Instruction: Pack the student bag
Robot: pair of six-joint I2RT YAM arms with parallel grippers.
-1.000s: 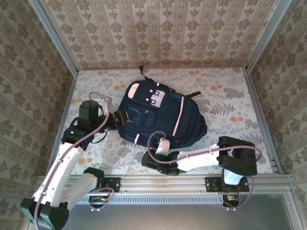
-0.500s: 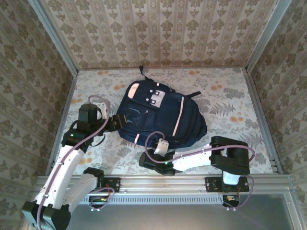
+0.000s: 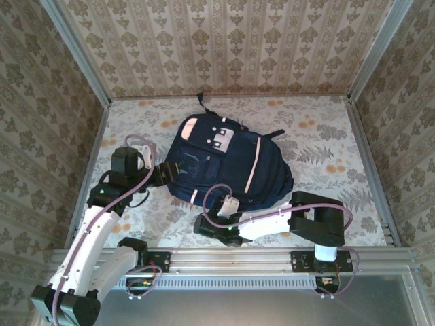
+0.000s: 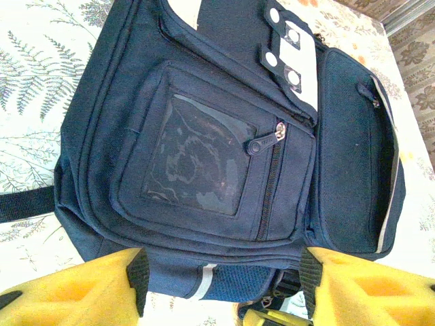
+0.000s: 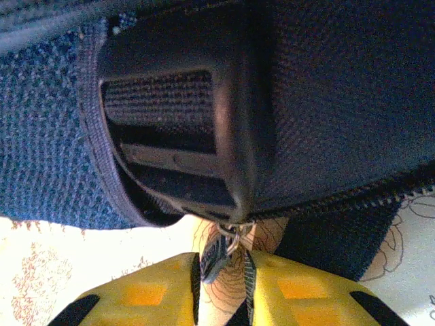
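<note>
The student bag (image 3: 231,163), navy with pale pink stripes, lies flat on the floral table, front pockets up. My left gripper (image 3: 165,171) is at its left edge. In the left wrist view the left gripper (image 4: 223,278) is open wide, and the student bag's (image 4: 204,156) lower edge lies between the yellow fingers. My right gripper (image 3: 202,225) reaches low along the bag's near edge. Up close the right gripper (image 5: 222,272) stands narrowly open around a small metal zipper pull (image 5: 214,255). The pull rests against the left pad, with a gap to the right pad.
A black strap buckle (image 5: 170,136) sits just above the zipper pull. A dark strap (image 4: 24,204) trails off the bag's side. Patterned walls enclose the table on three sides, and the metal rail (image 3: 231,259) runs along the near edge.
My right arm has slid left along the bag's near edge and its jaws have narrowed. The left gripper has stayed nearly still beside the bag.
</note>
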